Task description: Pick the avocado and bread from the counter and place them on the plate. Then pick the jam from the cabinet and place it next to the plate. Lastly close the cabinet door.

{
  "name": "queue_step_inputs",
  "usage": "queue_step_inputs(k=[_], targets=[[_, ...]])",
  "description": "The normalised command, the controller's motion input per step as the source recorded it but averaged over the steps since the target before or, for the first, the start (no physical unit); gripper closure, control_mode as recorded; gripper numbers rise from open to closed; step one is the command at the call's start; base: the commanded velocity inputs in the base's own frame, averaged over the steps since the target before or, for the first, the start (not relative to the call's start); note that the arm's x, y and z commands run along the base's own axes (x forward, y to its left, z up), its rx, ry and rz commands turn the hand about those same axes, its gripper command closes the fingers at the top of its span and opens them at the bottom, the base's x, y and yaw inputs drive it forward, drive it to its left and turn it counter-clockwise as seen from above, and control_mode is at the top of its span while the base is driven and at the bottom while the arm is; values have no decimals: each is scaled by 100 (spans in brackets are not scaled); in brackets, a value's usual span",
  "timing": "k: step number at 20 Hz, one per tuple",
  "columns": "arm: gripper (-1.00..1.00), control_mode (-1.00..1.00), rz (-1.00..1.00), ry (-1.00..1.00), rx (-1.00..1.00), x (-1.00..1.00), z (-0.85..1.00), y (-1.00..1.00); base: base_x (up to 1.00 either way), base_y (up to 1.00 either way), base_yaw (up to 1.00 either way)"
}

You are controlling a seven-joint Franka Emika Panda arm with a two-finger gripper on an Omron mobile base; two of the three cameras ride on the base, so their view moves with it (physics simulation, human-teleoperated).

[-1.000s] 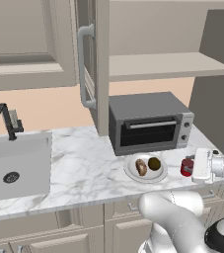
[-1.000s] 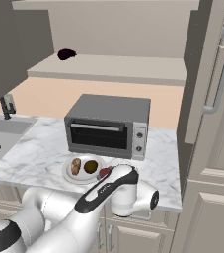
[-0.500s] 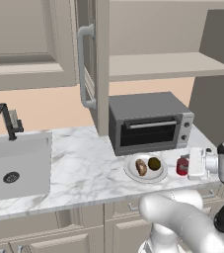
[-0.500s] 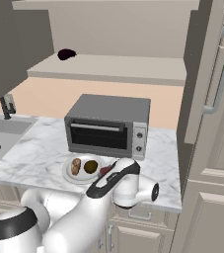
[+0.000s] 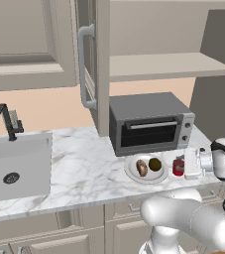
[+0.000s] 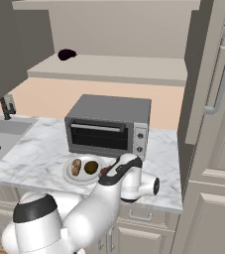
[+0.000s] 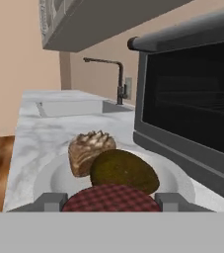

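The white plate (image 5: 132,172) lies on the marble counter (image 5: 79,163) in front of the toaster oven. On it are the brown bread (image 5: 141,167) and the dark green avocado (image 5: 155,164). Just right of the plate's rim is the red jam (image 5: 177,167), low over the counter, with my gripper (image 5: 183,166) shut on it from the right. In the hand view the jam lid (image 7: 111,194) sits between my fingertips (image 7: 49,201), with the avocado (image 7: 124,170) and bread (image 7: 90,150) right behind it. The cabinet door (image 5: 102,59) stands open above the counter.
A grey toaster oven (image 5: 148,121) stands close behind the plate. A sink (image 5: 15,166) with a dark faucet (image 5: 5,121) fills the counter's left end. A dark object (image 6: 67,54) lies on the cabinet shelf (image 6: 109,67). A tall beige cabinet (image 5: 218,79) borders the right side.
My gripper has carried the jam a little to the left, closer to the plate's rim. The arm's elbow has swung along. Bread and avocado have not moved.
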Motion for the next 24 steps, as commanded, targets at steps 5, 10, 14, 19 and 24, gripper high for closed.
queue_step_inputs(k=[5,10,14,19,24], targets=[[100,-100,9,1,0,19,-24,-4,0,0,0],[100,-100,11,0,0,12,-28,-12,0,0,0],[100,-100,11,0,0,12,-27,-14,0,0,0],[100,-100,11,0,0,13,-26,-13,0,0,0],[-100,-100,11,0,0,1,-21,-12,0,0,0]])
